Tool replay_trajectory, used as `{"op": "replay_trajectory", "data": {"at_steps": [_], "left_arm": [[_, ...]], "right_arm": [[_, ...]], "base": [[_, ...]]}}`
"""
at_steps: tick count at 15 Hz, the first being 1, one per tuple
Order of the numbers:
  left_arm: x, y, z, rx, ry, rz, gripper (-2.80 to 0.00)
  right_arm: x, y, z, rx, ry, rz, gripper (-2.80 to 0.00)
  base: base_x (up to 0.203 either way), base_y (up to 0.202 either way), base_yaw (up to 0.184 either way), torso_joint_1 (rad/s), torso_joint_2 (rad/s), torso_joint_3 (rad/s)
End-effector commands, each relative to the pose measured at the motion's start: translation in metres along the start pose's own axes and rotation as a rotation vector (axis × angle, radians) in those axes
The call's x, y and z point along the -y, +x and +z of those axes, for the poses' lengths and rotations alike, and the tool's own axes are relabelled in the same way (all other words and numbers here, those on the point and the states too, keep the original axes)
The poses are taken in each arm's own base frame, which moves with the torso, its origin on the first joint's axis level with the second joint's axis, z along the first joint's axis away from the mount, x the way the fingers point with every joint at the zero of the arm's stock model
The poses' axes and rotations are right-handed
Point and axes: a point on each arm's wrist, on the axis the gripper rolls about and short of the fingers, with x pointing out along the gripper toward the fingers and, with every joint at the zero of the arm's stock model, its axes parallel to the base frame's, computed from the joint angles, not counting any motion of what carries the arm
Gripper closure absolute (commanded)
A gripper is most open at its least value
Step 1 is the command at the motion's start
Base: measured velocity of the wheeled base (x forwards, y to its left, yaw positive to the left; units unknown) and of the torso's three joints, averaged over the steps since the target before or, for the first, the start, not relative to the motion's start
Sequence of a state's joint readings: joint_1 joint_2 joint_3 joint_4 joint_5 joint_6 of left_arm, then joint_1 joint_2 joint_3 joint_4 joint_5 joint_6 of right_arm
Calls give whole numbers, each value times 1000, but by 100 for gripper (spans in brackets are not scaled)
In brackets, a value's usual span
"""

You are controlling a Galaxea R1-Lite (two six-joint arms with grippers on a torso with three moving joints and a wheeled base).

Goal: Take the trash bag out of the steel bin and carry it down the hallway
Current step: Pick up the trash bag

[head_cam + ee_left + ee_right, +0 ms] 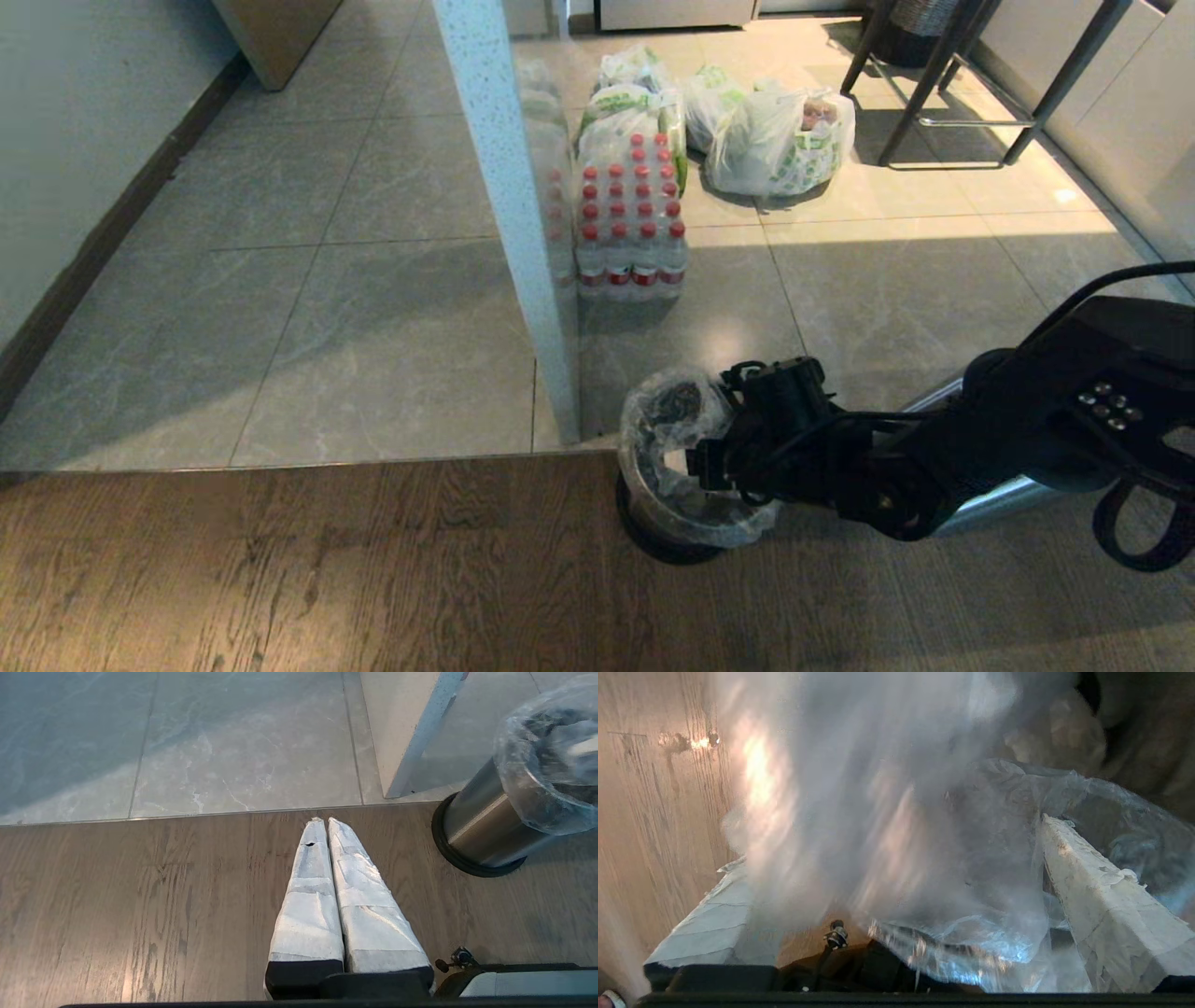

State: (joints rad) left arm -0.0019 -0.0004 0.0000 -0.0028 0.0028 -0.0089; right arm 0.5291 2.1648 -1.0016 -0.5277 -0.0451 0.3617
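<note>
The steel bin (644,523) stands on the wood floor at the edge of the tiles, and it also shows in the left wrist view (486,821). The clear crinkly trash bag (667,420) lines it and folds over its rim (546,765). My right gripper (695,467) reaches in from the right and is open, straddling the rim. One taped finger (1106,905) is inside the bag (994,858); the other finger (705,919) is outside the bin wall. My left gripper (322,821) hangs shut over the wood floor, left of the bin. The hallway's grey tiles (280,280) run along a pale wall.
A white speckled post (504,187) rises just left of the bin. Behind it stand a pack of red-capped water bottles (630,224) and white grocery bags with green print (775,140). Stool legs (934,84) are at the back right. A shiny steel shape (990,504) lies behind my right arm.
</note>
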Motion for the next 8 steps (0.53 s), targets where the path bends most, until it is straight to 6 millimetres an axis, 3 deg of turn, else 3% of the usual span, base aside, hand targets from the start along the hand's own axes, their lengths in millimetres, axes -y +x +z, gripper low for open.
{"op": "replay_trajectory", "data": {"at_steps": [1,8], "left_arm": [[0,0,0,-2,0,1,0],[0,0,0,1,0,1,0]], "right_arm": [[1,8,-4,-11,1,-4,-280],[-2,21,-7,-20,5,4,-280]], "base": [[0,0,0,0,0,0],[0,0,0,0,0,0]]}}
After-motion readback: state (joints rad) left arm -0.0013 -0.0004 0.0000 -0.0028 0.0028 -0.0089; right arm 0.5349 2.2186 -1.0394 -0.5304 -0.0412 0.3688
